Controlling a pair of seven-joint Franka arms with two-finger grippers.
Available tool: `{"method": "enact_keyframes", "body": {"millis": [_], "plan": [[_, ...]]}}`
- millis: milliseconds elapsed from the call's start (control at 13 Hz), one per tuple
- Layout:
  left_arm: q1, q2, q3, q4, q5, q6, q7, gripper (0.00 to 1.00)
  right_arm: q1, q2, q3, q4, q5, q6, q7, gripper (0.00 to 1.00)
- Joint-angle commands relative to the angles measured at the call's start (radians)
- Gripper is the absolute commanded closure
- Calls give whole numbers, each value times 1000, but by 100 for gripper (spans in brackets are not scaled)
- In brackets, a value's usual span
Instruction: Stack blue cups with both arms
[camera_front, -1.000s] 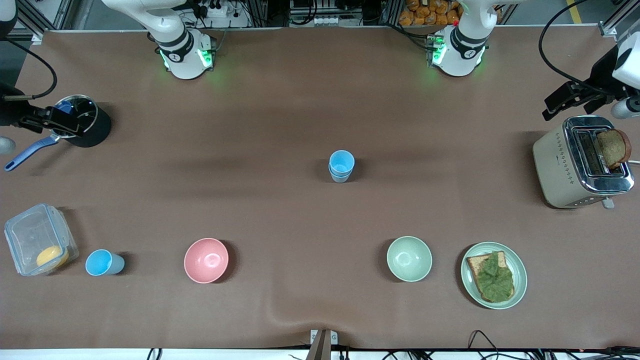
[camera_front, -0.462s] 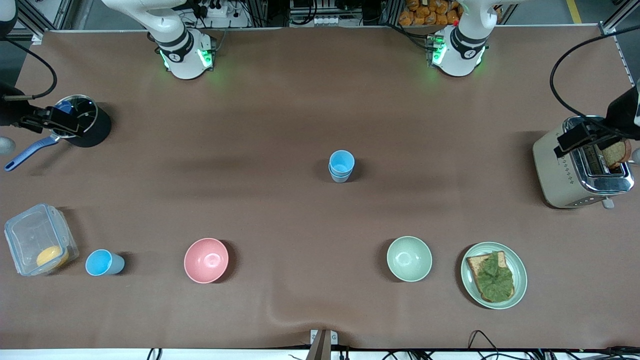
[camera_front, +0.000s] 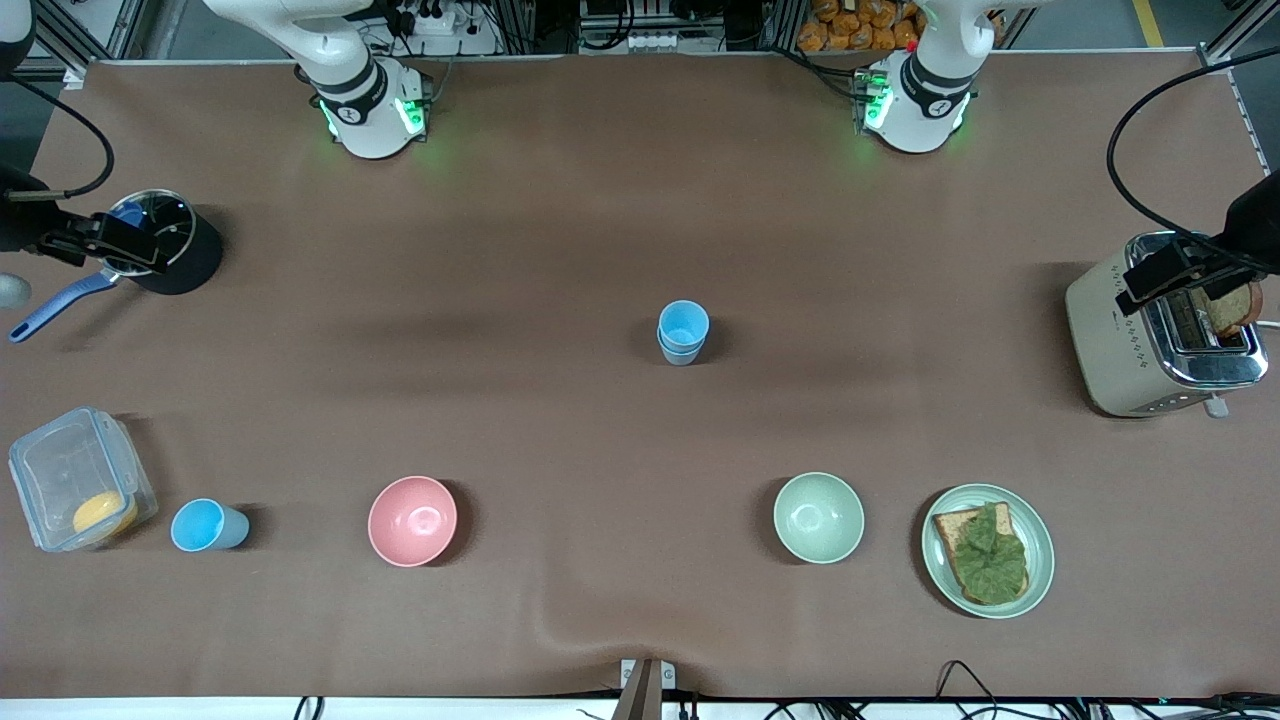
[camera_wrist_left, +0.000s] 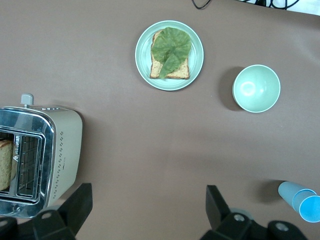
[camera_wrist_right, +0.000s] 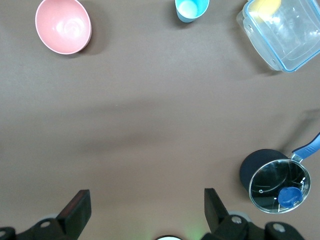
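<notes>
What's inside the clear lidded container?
Inside the clear container near the right arm's end of the table, one round yellow-orange item shows against a wall. What it is cannot be told.

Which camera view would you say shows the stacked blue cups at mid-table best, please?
The front view: the stacked blue cups stand whole and unobstructed at mid-table. The left wrist view catches them only at its edge, partly cut off. The right wrist view does not show them.
</notes>
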Motion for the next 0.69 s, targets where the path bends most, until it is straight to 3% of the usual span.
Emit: {"method": "enact_keyframes", "body": {"millis": [0,615], "plan": [[3,-6,-11,12,28,-21,-20,0,-4,6,2,15,-13,-12,-11,0],[0,-9,-14,10,14,-22,-20,0,-4,6,2,15,-13,-12,-12,0]]}}
